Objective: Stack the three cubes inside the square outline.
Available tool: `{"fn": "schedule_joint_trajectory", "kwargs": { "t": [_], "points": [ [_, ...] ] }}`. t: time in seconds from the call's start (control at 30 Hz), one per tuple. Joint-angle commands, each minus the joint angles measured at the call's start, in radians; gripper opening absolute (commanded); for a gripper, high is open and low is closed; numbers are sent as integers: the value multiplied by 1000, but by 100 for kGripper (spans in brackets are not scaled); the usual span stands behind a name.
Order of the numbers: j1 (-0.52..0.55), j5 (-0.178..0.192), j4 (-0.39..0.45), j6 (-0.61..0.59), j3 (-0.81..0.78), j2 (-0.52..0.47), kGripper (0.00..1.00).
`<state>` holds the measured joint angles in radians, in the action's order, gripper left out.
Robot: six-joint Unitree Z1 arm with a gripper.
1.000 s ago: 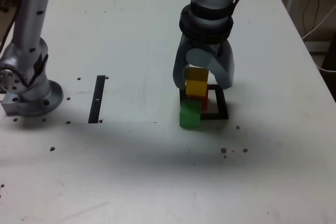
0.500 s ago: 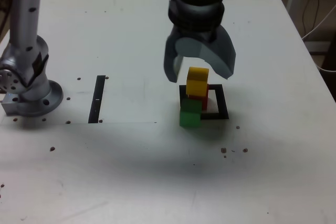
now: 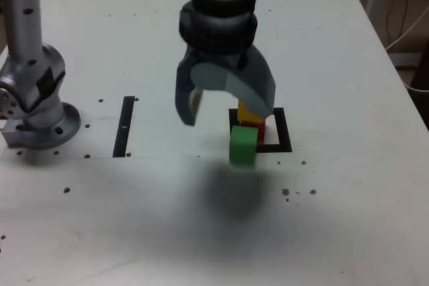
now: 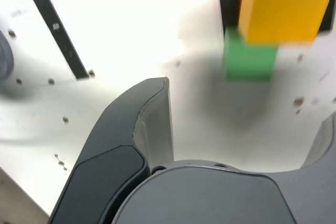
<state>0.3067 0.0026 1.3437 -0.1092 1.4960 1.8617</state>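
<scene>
1. The grey two-fingered gripper (image 3: 226,106) hangs above the white table (image 3: 348,219) with its jaws spread wide and nothing between them; it grasps no cube.
2. The small matte yellow cube (image 3: 249,113) sits on top of the small matte red cube (image 3: 257,128), of which only a sliver shows below it. The pair stands in the flat black square outline with a pale centre (image 3: 284,140), near that outline's side on the exterior view's left. This reads as two levels of the stack in place.
3. The small matte green cube (image 3: 242,145) rests on the table in front of the pair, over the outline's near corner on the exterior view's left; whether it touches the red cube I cannot tell. It is the one not yet stacked, so it is likely the next to be picked.
4. In the wrist view the yellow cube (image 4: 281,6) and green cube (image 4: 249,59) overlap, so a grasp on the green one leaves little margin beside the stack.
5. The narrow black straight strip (image 3: 125,126) lies well apart on the exterior view's left, near the arm's grey round base (image 3: 41,125). The table in front of the green cube is open, apart from small dark specks.
</scene>
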Motion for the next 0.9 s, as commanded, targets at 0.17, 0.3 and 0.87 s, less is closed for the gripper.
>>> {"fn": "schedule_joint_trajectory", "kwargs": {
  "t": [0.17, 0.3, 0.87],
  "points": [
    [38, -6, -24, -15, 29, 63, 97],
    [44, 1, -61, -15, -1, 87, 96],
    [49, 18, -159, 3, -67, 149, 93]
  ]
}}
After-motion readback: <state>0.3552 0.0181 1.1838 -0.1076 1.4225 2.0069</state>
